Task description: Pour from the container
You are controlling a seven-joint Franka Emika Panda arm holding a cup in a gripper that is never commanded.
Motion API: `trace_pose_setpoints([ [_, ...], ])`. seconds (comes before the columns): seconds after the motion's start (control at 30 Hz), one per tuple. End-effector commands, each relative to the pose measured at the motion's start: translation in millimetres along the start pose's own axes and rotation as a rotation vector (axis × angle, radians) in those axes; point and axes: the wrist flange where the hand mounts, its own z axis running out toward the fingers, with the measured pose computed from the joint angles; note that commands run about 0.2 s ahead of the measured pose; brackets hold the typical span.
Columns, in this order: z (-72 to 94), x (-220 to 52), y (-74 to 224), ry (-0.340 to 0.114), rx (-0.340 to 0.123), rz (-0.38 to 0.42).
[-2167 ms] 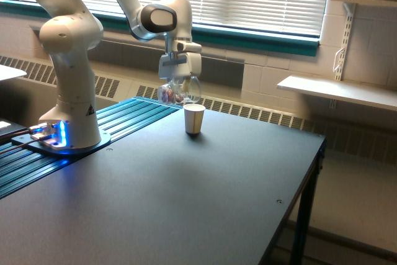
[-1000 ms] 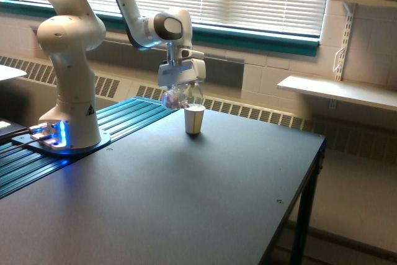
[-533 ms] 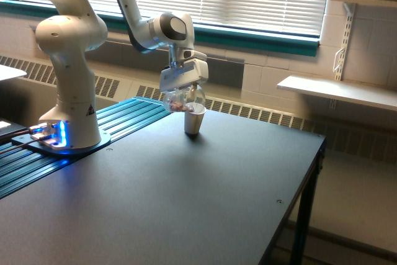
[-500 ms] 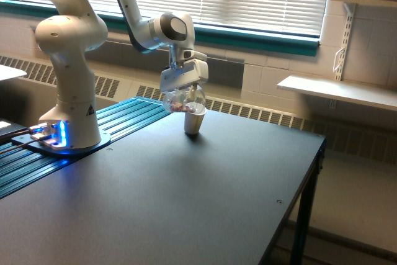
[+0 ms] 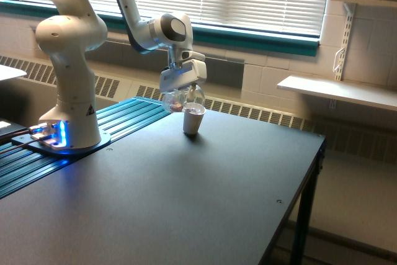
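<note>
The dark surface (image 5: 205,203) spreads wide below the pincer. On the blue slatted strip beside it, well off toward the exterior view's left of the pincer, stands the white arm's base (image 5: 65,138), lit blue at its foot. The pincer (image 5: 180,85) hangs above the far part of the surface, clenched on the container (image 5: 184,98), a clear bulbous vessel tipped over with pinkish bits inside. Directly beneath, the white paper cup (image 5: 193,120) stands upright; the container's mouth seems to meet its rim, though that is hard to make out.
</note>
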Motion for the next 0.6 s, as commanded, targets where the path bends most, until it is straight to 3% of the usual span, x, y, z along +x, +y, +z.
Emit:
trace_pose_setpoints([
  [0.03,-11.2,-10.9,-15.6,0.033,0.013,-0.018],
  [0.2,-15.4,-20.1,-22.4,0.048,0.013,-0.042],
  [0.6,-13.5,-24.8,-18.3,0.018,0.009,-0.031],
])
